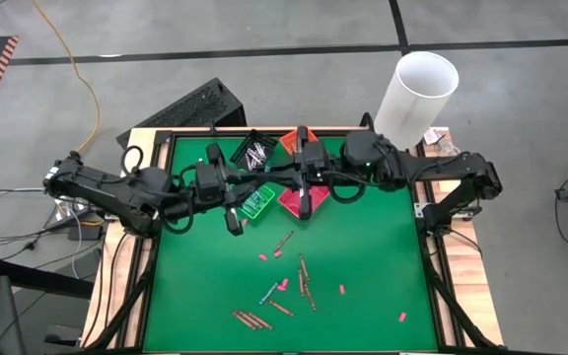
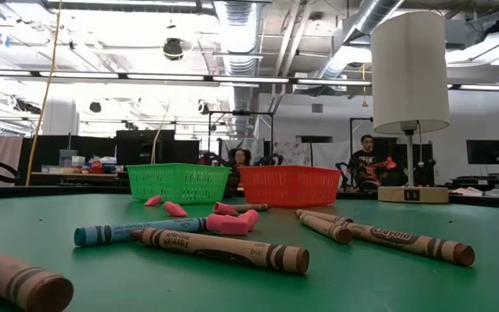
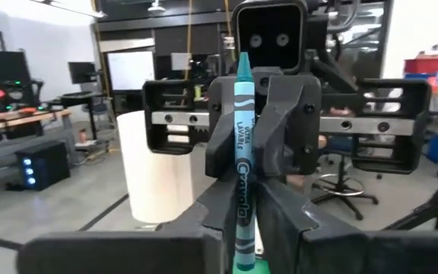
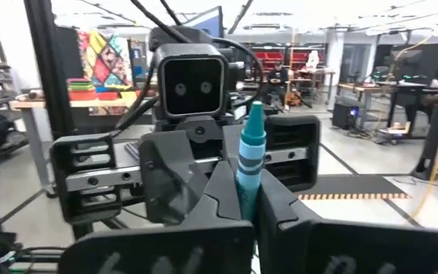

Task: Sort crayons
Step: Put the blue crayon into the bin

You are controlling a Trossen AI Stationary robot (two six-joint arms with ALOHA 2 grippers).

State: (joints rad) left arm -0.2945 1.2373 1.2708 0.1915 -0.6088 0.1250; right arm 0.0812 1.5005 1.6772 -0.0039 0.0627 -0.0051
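Note:
High above the table's far middle, my two grippers meet tip to tip on a teal crayon [image 3: 241,129], which stands upright with its point up. My left gripper [image 3: 243,232] comes from the table's left and is shut on it. Facing it from the right is my right gripper [image 4: 247,199], also shut on it. In the high view they meet at the left gripper [image 1: 256,184] and the right gripper [image 1: 282,178]. Several brown crayons [image 1: 251,319] and one teal crayon [image 1: 267,293] lie flat on the green mat [image 1: 363,256]. My left gripper pinches the crayon's lower part [image 3: 242,221] between its two fingers, which come in about level from the table's left, across the crayon. The crayon stands upright, lifted clear of the table. My right gripper pinches the same crayon below its point [image 4: 247,179] between its two fingers [image 4: 213,199]. They come about level from the table's right, across the crayon. The crayon's point rises above them; its lower end is hidden behind them.
A green bin [image 1: 255,204] and a red bin [image 1: 294,200] stand under the grippers; a black bin [image 1: 254,151] and an orange bin [image 1: 289,143] stand at the far edge. Pink bits [image 1: 262,256] dot the mat. A white cylinder [image 1: 417,94] stands far right.

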